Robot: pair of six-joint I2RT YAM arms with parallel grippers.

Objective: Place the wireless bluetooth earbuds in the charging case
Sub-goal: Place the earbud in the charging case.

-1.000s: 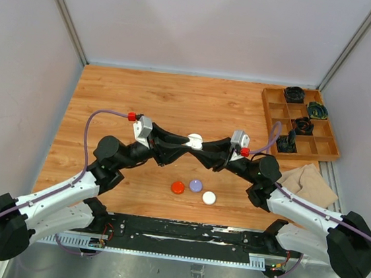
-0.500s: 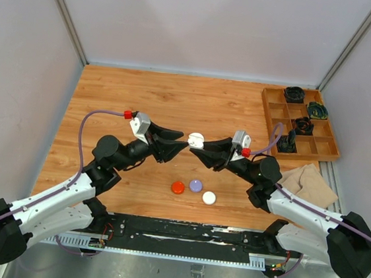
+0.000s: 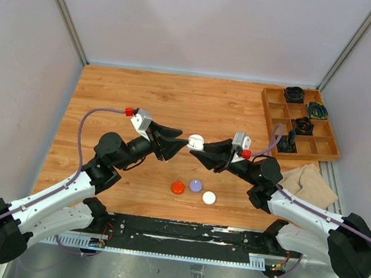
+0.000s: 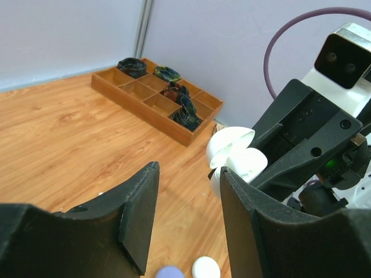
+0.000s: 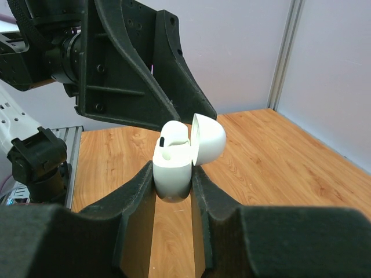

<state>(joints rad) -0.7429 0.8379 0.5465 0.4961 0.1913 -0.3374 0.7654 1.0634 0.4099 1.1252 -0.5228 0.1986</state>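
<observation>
My right gripper (image 3: 198, 147) (image 5: 172, 174) is shut on the white charging case (image 3: 196, 141) (image 5: 172, 168) and holds it upright above the table, its lid (image 5: 208, 138) swung open to the side. A white earbud (image 5: 174, 132) with a dark spot sits in the case's top. In the left wrist view the case (image 4: 235, 156) is just beyond my right-hand finger. My left gripper (image 3: 183, 140) (image 4: 189, 169) is open, holds nothing, and stands close to the left of the case. A tiny white bit (image 4: 101, 194) lies on the wood beside the left finger; what it is I cannot tell.
Three round pucks lie on the wood in front of the arms: red (image 3: 178, 187), lilac (image 3: 196, 185) and white (image 3: 209, 197). A wooden compartment tray (image 3: 276, 111) with dark coiled items stands at the back right. A beige cloth (image 3: 310, 183) lies below it.
My left gripper has opened and drawn back to the left, away from the case. The right gripper still holds the case in the same place.
</observation>
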